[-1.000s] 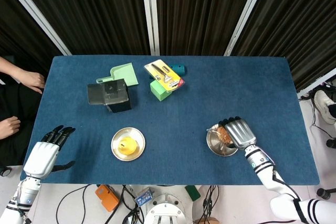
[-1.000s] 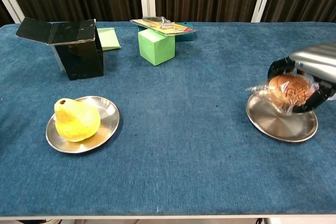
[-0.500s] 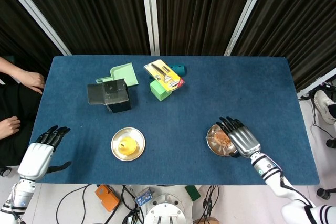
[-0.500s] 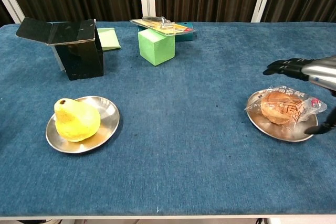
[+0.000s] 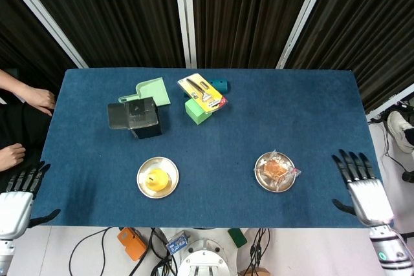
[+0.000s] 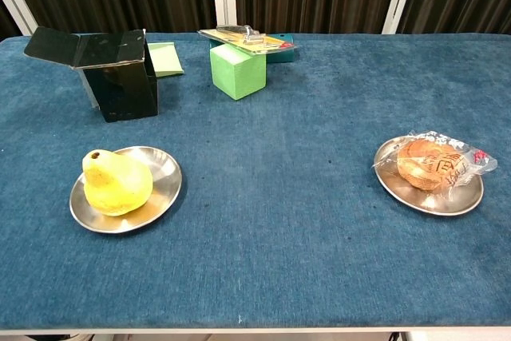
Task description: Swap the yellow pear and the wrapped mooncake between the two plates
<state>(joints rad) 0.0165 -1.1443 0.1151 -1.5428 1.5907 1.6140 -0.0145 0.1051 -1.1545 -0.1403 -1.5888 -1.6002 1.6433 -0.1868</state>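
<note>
The yellow pear [image 5: 156, 180] [image 6: 116, 182] lies on the left metal plate [image 5: 169, 187] [image 6: 163, 176]. On the right metal plate [image 5: 259, 180] [image 6: 461, 202] rests the wrapped mooncake [image 5: 275, 170] [image 6: 429, 164] in its clear film. My right hand [image 5: 359, 184] hovers open at the table's front right corner, fingers spread, well clear of the mooncake plate. My left hand [image 5: 17, 194] is open at the front left edge, far from the pear plate. The chest view shows neither hand.
At the back left stands an open black box [image 5: 137, 117] [image 6: 120, 69] with a light green dustpan [image 5: 153, 90] behind it. A green block [image 5: 196, 112] [image 6: 237, 70] carries a yellow packaged tool [image 5: 202, 92]. A person's hands [image 5: 32, 98] are at the left edge.
My right hand let go of the mooncake onto the right plate and drew back to the front right corner. My left hand retreated toward the front left edge.
</note>
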